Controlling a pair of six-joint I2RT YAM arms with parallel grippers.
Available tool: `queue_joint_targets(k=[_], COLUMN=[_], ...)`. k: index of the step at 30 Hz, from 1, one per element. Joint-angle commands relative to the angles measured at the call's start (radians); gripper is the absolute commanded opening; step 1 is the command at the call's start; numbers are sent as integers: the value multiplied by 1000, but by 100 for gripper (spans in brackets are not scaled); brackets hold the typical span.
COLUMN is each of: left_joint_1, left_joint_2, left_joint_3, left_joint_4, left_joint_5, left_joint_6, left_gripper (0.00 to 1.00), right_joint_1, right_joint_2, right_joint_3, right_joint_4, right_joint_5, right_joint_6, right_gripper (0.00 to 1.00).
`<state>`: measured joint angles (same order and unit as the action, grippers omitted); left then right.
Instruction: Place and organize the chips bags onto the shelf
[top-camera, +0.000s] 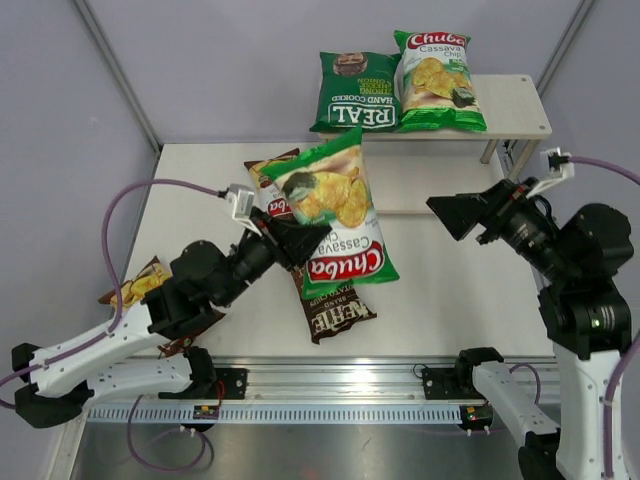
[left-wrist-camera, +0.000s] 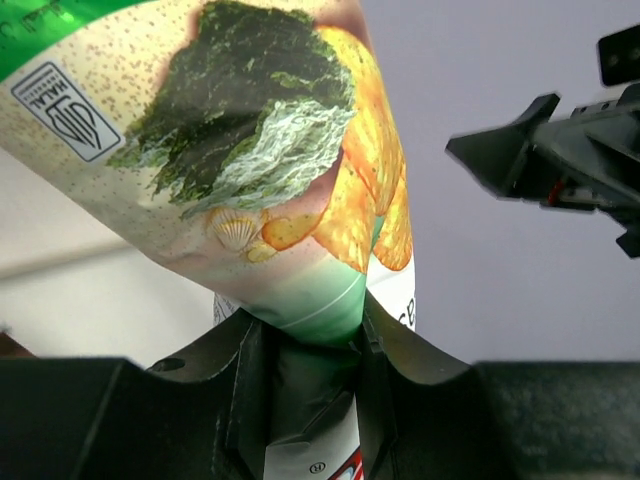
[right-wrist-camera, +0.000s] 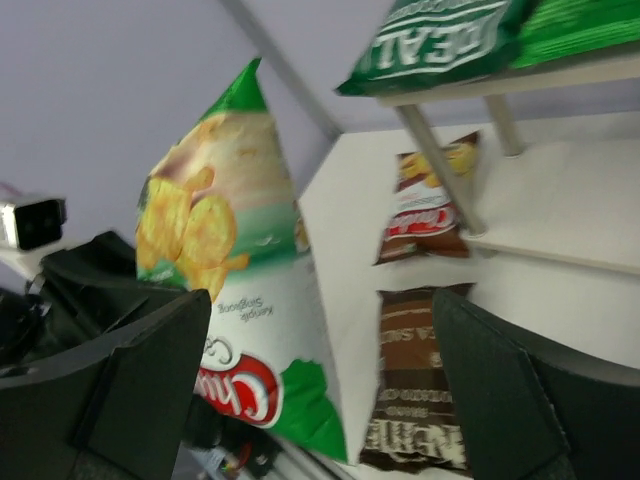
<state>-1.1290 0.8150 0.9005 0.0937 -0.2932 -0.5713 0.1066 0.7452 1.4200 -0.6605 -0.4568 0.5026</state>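
the left gripper (top-camera: 300, 240) is seen at centre left of the top view. its fingers (left-wrist-camera: 235, 390) are pressed together on a light green chuba bag (top-camera: 335, 205). the bag is pinched and held raised above the table (top-camera: 460, 290), tilted, with the red logo end nearest the arm bases. in the left wrist view the bag fills the upper left of the frame and is clamped between the two dark fingers at bottom centre. a brown-red chuba bag (top-camera: 272, 190) is partly covered by the held bag at its upper left in the top view. a dark brown kettle bag (top-camera: 335, 312) shows below the held bag's lower edge. in the right wrist view both are lying flat on the table, end to end, near a silver leg of the shelf (top-camera: 515, 105). the shelf is at the upper right of the top view. on its top board a dark green real bag (top-camera: 355, 90) and a second light green chuba bag (top-camera: 438, 75) are laid side by side, touching, with the right end of the board bare. another brown bag (top-camera: 138, 285) is seen at far left, mostly hidden under the left arm, label unreadable. the right gripper (top-camera: 458, 215) is at centre right, in front of the shelf, with its fingers (right-wrist-camera: 140, 380) spread wide and nothing between them, well apart from the held bag.
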Motion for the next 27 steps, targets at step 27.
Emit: queue_joint_targets(k=[27], left_joint_1=[331], left_joint_2=[285], left_joint_3=[311], left_joint_4=[587], left_joint_5=[141], left_joint_6=[-446], left_gripper=[1], right_joint_1=[458], right_joint_2=[166], right_joint_3=[-458], right_joint_4=[1283], right_joint_5=[9], right_joint_6=[378], right_gripper=[99])
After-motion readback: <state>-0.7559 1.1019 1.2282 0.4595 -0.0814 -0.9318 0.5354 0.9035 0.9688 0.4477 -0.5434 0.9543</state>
